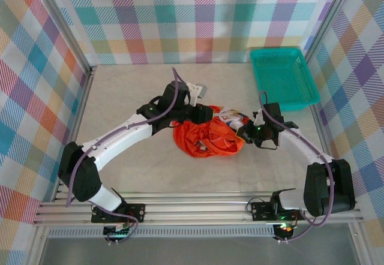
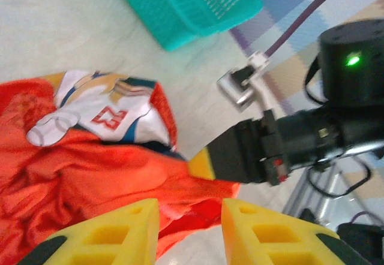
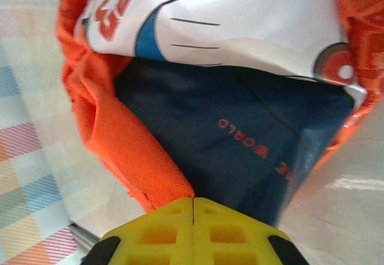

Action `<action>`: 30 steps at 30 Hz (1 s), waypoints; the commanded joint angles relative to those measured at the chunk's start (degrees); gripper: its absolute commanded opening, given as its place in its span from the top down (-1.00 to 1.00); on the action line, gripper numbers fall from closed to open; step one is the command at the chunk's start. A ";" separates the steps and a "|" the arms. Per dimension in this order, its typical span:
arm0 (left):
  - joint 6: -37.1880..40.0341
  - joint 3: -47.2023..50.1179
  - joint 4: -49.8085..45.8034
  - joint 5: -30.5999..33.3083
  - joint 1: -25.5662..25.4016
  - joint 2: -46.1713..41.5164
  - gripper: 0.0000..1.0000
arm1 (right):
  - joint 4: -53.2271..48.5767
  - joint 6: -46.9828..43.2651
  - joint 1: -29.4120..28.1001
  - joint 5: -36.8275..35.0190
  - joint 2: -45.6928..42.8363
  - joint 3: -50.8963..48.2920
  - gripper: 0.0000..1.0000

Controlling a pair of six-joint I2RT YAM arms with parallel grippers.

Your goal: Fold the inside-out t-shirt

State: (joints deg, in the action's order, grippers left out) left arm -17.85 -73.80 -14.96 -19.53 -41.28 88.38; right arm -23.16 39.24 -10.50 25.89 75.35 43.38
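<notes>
On the surface (image 1: 132,91), right pincer (image 3: 193,199) clamps an edge of the soft, limp t-shirt (image 1: 207,139); left pincer (image 2: 190,206), spread open, should pinch a hem.

Crumpled inside-out t-shirt (image 1: 207,139) between left gripper (image 1: 201,114) and right gripper (image 1: 243,134), teal basket (image 1: 282,77) beyond.

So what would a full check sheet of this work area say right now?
Surface: pale table, no spills seen.
Job's things: orange t-shirt crumpled in a heap mid-table, its print partly showing.
Clutter: teal basket at the far right corner, apart from the shirt.
Grippers: left gripper open over the cloth; right gripper shut on a shirt edge.
Cables: purple cable looping above the left arm.
Surroundings: plaid walls, metal rail at the near edge.
</notes>
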 commanded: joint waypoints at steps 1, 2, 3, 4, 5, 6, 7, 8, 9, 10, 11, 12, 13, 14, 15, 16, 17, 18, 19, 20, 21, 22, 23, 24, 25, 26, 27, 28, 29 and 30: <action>4.19 2.34 -5.55 2.57 0.58 3.20 0.34 | -2.96 -4.35 0.44 -4.14 -1.57 0.20 1.00; 4.38 2.34 -5.84 2.57 0.58 4.25 0.34 | -3.41 -4.55 0.46 -5.03 -1.97 0.43 1.00; 4.28 2.39 -5.96 2.57 0.58 5.47 0.33 | -3.86 -4.71 0.71 -5.74 -2.66 0.57 1.00; 3.86 2.28 -5.60 2.15 0.60 6.67 0.32 | -4.06 -4.84 0.90 -6.30 -3.37 0.59 1.00; 3.27 2.26 -4.81 1.16 0.58 7.70 0.32 | -4.29 -4.96 1.11 -6.54 -3.85 0.57 1.00; 2.68 2.34 -3.51 -0.31 0.59 8.88 0.31 | -4.65 -5.02 1.57 -6.49 -4.22 0.60 1.00; 2.31 2.50 -2.05 -1.56 0.52 10.10 0.30 | -4.87 -5.13 2.07 -6.18 -4.33 0.68 1.00; 2.20 2.65 -1.49 -2.62 0.46 11.15 0.29 | -5.11 -5.28 2.53 -5.81 -4.34 0.81 1.00; 2.28 2.86 1.38 -3.42 0.36 12.19 0.25 | -5.31 -5.38 2.91 -5.31 -4.34 0.87 1.00; 2.85 3.24 3.19 -4.05 0.15 12.97 0.20 | -5.39 -5.40 3.28 -4.92 -4.41 0.83 1.00; 3.90 3.44 4.41 -4.43 -0.10 13.55 0.17 | -5.57 -5.51 3.43 -4.72 -4.44 0.84 1.00; 5.30 3.69 5.64 -4.34 -0.43 13.98 0.15 | -5.61 -5.71 3.66 -4.58 -4.59 0.88 1.00; 6.76 4.07 7.11 -4.05 -0.79 14.25 0.13 | -5.71 -5.91 3.79 -4.53 -4.69 0.77 1.00; 7.95 4.44 8.34 -3.79 -1.04 14.42 0.11 | -5.83 -5.96 3.98 -4.41 -4.76 0.84 1.00; 9.20 4.83 9.94 -3.40 -1.35 14.58 0.06 | -5.76 -6.04 4.16 -4.06 -4.78 0.77 1.00; 10.46 5.12 11.32 -2.88 -1.61 14.95 0.04 | -5.67 -6.03 4.39 -3.77 -4.69 0.82 1.00; 11.43 5.09 12.05 -2.27 -1.89 15.46 0.02 | -5.59 -6.02 4.45 -3.53 -4.69 0.84 1.00; 12.47 4.63 12.19 -1.59 -2.09 16.32 -0.01 | -5.46 -6.09 4.56 -3.40 -4.69 0.98 1.00; 13.11 3.81 11.79 -0.94 -2.20 17.53 -0.03 | -5.34 -5.94 4.62 -3.15 -4.60 1.08 1.00; 13.40 2.99 11.36 -0.98 -2.23 18.58 -0.04 | -5.32 -5.97 4.67 -2.96 -4.56 1.11 1.00; 13.54 1.90 10.87 -1.56 -2.29 19.90 -0.04 | -5.26 -5.95 4.70 -2.80 -4.51 1.19 1.00; 13.54 1.02 10.67 -2.18 -2.35 21.07 -0.04 | -5.25 -5.98 4.79 -2.69 -4.44 1.34 1.00; 13.54 0.41 10.65 -2.51 -2.45 21.97 -0.03 | -5.32 -6.06 4.84 -2.64 -4.42 1.38 1.00; 13.54 -0.16 10.52 -2.69 -2.43 22.95 -0.01 | -5.36 -6.04 4.92 -2.56 -4.42 1.46 1.00; 13.54 -0.63 10.27 -2.62 -2.47 23.59 0.03 | -5.47 -6.11 4.97 -2.46 -4.42 1.62 1.00; 13.65 -1.03 9.91 -2.44 -2.41 24.21 0.11 | -5.56 -6.14 5.17 -2.41 -4.42 1.71 1.00; 13.99 -1.45 9.29 -2.25 -2.30 24.58 0.32 | -5.70 -6.23 5.18 -2.25 -4.39 1.92 1.00; 14.21 -2.09 8.32 -1.53 -2.12 24.82 0.60 | -5.93 -6.42 5.27 -2.25 -4.35 2.06 1.00; 14.41 -3.42 6.37 -0.57 -1.84 24.82 0.88 | -6.14 -6.61 5.38 -2.29 -4.34 2.21 1.00; 14.48 -4.67 4.37 0.23 -1.34 24.41 1.00 | -6.56 -6.88 5.54 -2.40 -4.25 2.54 1.00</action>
State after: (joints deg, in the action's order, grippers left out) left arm -4.93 -74.46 -7.05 -20.95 -43.00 113.49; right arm -28.05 33.87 -5.56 22.57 71.61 43.70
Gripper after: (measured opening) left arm 0.058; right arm 0.051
